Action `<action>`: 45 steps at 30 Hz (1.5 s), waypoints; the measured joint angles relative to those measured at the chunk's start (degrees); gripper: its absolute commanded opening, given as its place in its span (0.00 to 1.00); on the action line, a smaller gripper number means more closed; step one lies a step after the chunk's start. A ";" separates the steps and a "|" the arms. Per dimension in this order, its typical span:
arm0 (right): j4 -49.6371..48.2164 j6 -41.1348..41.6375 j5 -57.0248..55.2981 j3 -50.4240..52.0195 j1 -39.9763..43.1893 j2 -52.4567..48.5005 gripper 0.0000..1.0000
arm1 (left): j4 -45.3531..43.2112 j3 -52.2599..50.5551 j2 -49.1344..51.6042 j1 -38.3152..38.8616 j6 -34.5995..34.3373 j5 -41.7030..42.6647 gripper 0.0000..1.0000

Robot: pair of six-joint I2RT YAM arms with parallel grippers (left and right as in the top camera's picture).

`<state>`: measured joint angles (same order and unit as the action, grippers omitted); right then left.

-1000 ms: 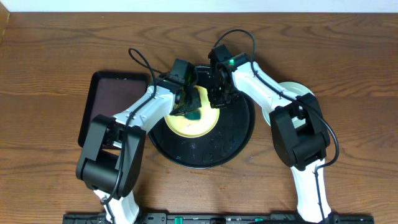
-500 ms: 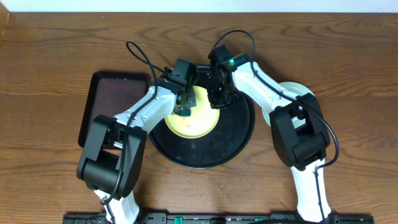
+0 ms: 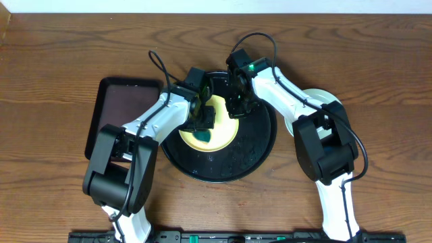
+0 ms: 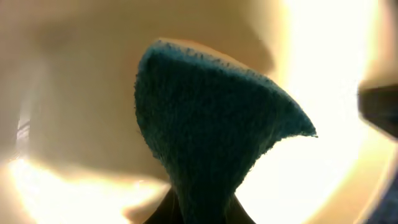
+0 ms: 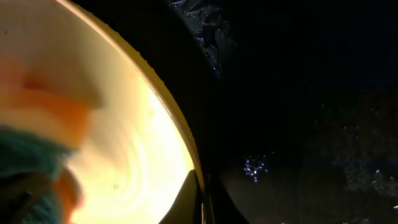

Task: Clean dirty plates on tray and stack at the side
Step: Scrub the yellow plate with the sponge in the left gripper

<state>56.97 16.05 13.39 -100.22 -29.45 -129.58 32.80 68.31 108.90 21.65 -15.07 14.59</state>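
A pale yellow plate [image 3: 223,131] lies on the large black tray [image 3: 251,150]. My left gripper [image 3: 204,121] hangs over the plate's middle, shut on a teal cloth [image 3: 202,140] that rests on the plate. In the left wrist view the cloth [image 4: 211,124] fans out from the left gripper [image 4: 202,214] against the yellow plate [image 4: 81,93]. My right gripper [image 3: 236,108] is shut on the plate's far right rim. In the right wrist view that gripper [image 5: 202,202] pinches the rim of the plate [image 5: 130,155], with the tray [image 5: 298,93] beside it.
A small dark-brown rectangular tray [image 3: 121,108] sits left of the black tray. Pale plates [image 3: 322,100] lie at the right, mostly hidden under the right arm. Wet speckles glint on the black tray [image 5: 255,167]. A blurred orange shape [image 5: 56,106] shows above the cloth [image 5: 25,162].
The left gripper has swept the teal cloth over the plate, away and then back toward the front edge. The right gripper has kept its hold on the rim.
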 measured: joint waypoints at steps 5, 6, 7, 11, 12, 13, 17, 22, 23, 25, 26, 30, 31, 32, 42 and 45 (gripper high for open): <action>0.07 0.00 0.00 0.00 0.00 0.00 0.01 | -5.49 -0.02 0.00 0.22 1.09 1.36 0.07; 0.07 0.00 0.00 0.00 0.00 0.00 0.01 | -6.32 -0.02 0.00 0.22 1.25 0.96 0.07; 0.09 0.00 0.00 0.00 0.00 0.00 0.01 | -7.04 -0.02 0.00 0.22 1.42 0.07 0.07; 0.17 0.00 0.00 0.00 0.00 0.00 0.01 | -9.31 -0.02 0.00 0.22 1.36 -6.14 0.07; 0.17 0.00 0.00 0.00 0.00 0.00 0.01 | -9.64 -0.02 0.00 0.22 1.36 -7.93 0.07; 0.17 0.00 0.00 0.00 0.00 0.00 0.01 | -9.90 -0.02 0.00 0.22 1.36 -10.19 0.07; 0.20 0.00 0.00 0.00 0.00 0.00 0.01 | -9.92 -0.02 0.26 0.22 1.31 -17.07 0.08; 0.24 0.00 0.09 0.00 -0.02 0.00 0.01 | -3.96 0.09 0.52 0.22 0.09 -18.56 0.08; 0.24 0.00 0.13 0.00 -0.02 0.00 0.01 | -2.23 0.15 0.52 0.22 0.04 -17.92 0.07; 0.26 -0.04 0.22 0.00 -0.02 0.00 0.01 | 1.20 0.39 0.50 0.20 0.17 -16.06 0.07; 0.26 -0.17 0.22 0.00 -0.04 0.00 0.01 | 2.67 0.50 0.50 0.20 0.50 -14.84 0.07; 0.44 -0.39 0.24 0.00 -0.02 0.00 0.01 | 7.45 0.61 0.52 0.20 5.14 -6.43 0.08; 0.44 -0.42 0.22 0.00 -0.02 0.00 0.01 | 7.87 0.61 0.50 0.20 6.51 -4.37 0.07; 0.48 -0.42 0.20 0.00 -0.02 0.00 0.01 | 8.04 0.61 0.52 0.20 8.17 -2.03 0.07; 0.70 -0.42 0.22 0.00 -0.02 0.00 0.01 | 6.58 0.59 0.90 0.31 21.68 8.00 0.07; 0.66 -0.42 0.15 0.00 -0.02 0.00 0.01 | 5.29 0.48 1.18 0.26 22.71 7.58 0.08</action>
<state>57.63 15.64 13.54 -100.22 -29.47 -129.58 38.09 68.79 110.08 21.91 7.64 22.17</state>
